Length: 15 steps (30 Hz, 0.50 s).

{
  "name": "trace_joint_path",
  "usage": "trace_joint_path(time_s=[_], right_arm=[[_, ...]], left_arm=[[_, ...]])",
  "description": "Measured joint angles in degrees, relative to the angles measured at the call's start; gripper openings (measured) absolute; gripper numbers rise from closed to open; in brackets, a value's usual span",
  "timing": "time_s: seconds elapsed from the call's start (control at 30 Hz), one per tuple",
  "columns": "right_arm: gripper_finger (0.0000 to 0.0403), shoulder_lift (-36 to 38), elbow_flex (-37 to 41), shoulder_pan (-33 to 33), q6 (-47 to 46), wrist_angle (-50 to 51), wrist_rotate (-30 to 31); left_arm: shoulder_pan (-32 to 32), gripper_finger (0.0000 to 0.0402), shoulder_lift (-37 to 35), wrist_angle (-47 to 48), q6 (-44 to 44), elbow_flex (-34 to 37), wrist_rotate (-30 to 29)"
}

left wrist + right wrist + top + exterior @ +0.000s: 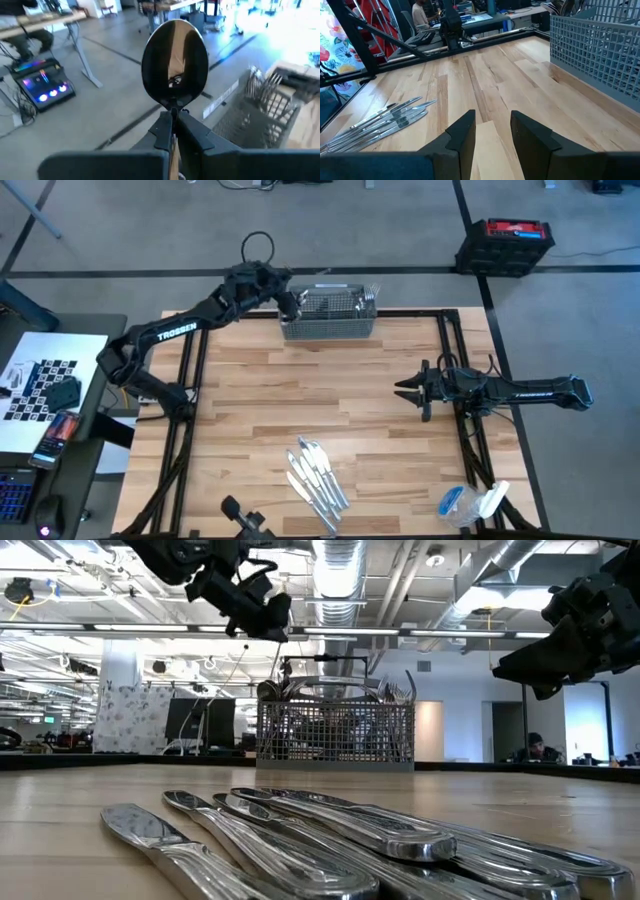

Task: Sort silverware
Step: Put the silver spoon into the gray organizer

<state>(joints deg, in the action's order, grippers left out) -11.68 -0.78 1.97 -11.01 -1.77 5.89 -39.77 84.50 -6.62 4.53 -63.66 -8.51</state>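
The left gripper (172,131) is raised beside the left end of the wire basket (328,316), which stands at the far edge of the counter (300,395). Its fingers are closed on the neck of a spoon (175,65), and the bowl of the spoon points away from the wrist. More silverware stands upright inside the basket. A group of table knives (317,473) lies side by side near the front edge of the counter. The right gripper (412,389) hangs above the right part of the counter, empty, with a narrow gap between its fingers.
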Motion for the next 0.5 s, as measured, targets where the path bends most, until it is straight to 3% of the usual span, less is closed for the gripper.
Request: trace_joint_path(time_s=[0.27, 0.5], right_arm=[[0.0112, 0.01, 0.0, 0.01, 0.01, 0.05, 0.0], [0.0112, 0.02, 0.0, -0.01, -0.01, 0.04, 0.0]], left_arm=[[0.06, 0.0003, 3.75, -0.3, -0.88, 1.79, 0.6], [0.23, 0.0052, 3.19, 0.41, 0.03, 2.19, 2.96]])
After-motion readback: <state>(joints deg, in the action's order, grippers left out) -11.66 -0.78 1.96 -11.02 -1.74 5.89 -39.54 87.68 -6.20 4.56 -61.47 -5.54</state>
